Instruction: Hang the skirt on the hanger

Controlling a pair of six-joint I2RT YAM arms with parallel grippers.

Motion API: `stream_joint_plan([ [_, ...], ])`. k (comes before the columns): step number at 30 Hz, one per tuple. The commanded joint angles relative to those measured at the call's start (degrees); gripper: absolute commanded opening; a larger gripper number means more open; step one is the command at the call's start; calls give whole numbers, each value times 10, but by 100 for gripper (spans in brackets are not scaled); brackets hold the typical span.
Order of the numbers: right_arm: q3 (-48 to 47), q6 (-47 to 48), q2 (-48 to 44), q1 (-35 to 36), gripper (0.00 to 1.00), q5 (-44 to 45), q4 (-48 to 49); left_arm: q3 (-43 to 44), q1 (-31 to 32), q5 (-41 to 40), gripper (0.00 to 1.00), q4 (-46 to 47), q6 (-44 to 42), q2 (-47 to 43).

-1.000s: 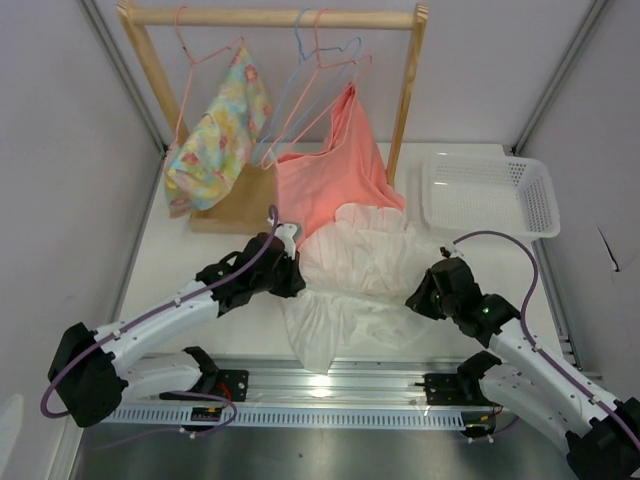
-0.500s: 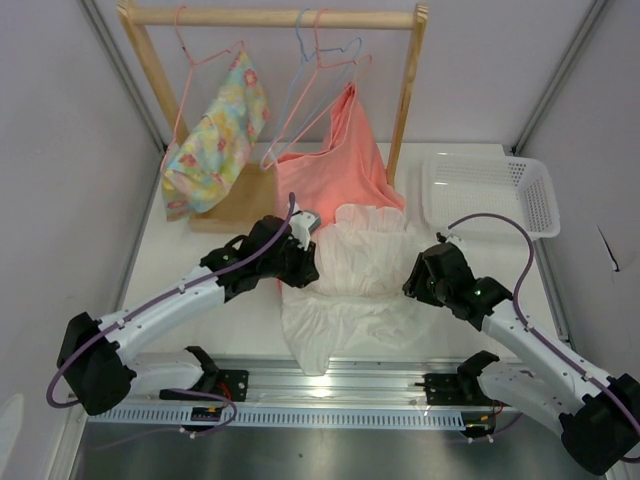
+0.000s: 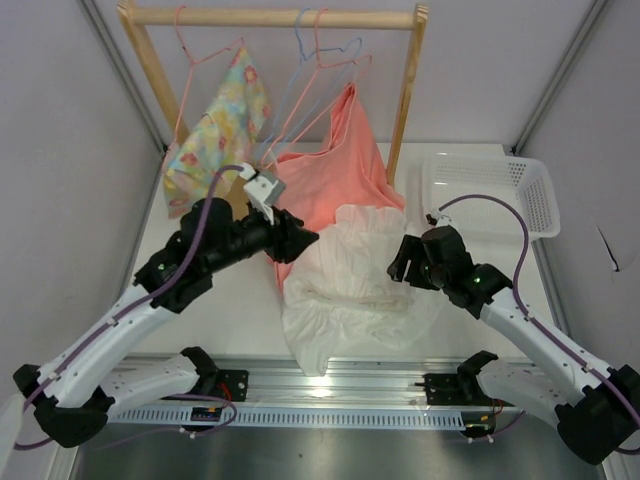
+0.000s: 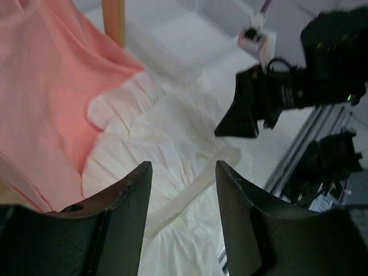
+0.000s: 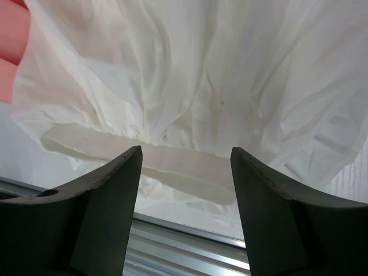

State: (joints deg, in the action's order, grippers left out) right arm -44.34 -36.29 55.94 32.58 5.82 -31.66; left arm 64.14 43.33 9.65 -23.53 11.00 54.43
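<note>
At about 10 o'clock on the surface [image 3: 245,320], a floral garment [image 3: 215,140] hangs from a pink hanger on the wooden rack [image 3: 270,16]. The left pincer [image 3: 305,238] is raised, pointing toward 3 o'clock. It is released, with its jaws apart and nothing between them; its wrist camera shows the skirt [image 3: 350,290] below the gap.

At 12 o'clock the blue hanger [image 3: 285,100] hangs bare from the rack's rail among pink hangers. Just beside it, toward 1 o'clock, hangs a salmon garment [image 3: 335,170], whose lower edge touches the skirt's far side.

The skirt lies crumpled in the middle of the surface, its ruffled hem toward 12 o'clock and a lower corner reaching 6 o'clock. It is between the two pincers and held by neither.

The right pincer [image 3: 398,262] faces 9 o'clock at the skirt's right edge. It is also released, and its wide jaws frame the cloth. A white basket [image 3: 540,200] sits at 2 o'clock.
</note>
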Motion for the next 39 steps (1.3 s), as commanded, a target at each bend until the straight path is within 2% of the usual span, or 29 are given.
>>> stream_joint_plan([
  [1,-25,9,-12,2,70,-10,20,79,-10,-87,54,50,-10,-18],
  [3,-28,10,-14,3,70,-8,17,123,-30,-163,54,81,-5,-5],
  [5,-30,10,-16,2,70,-11,17,181,-52,-190,55,98,-17,17],
  [6,-30,10,-17,2,70,-12,17,241,-60,-193,55,109,-23,33],
  [7,-30,10,-20,2,70,-12,18,265,-69,-191,57,107,-35,77],
  [10,-34,14,-25,2,70,-12,19,371,-122,-160,57,92,-41,184],
  [11,-38,16,-26,2,70,-13,20,383,-147,-161,57,101,-39,205],
  [13,-43,20,-25,2,70,-15,20,415,-178,-101,57,144,-20,242],
  [17,-61,32,-22,1,70,-20,12,509,-217,-43,55,153,-5,355],
  [21,-80,43,-21,-1,70,-17,1,544,-232,4,55,178,-11,404],
  [25,-81,51,-23,-5,70,-17,-3,586,-245,18,55,174,-5,446],
  [39,-59,61,-22,-26,70,-32,2,584,-254,73,54,251,27,495],
])
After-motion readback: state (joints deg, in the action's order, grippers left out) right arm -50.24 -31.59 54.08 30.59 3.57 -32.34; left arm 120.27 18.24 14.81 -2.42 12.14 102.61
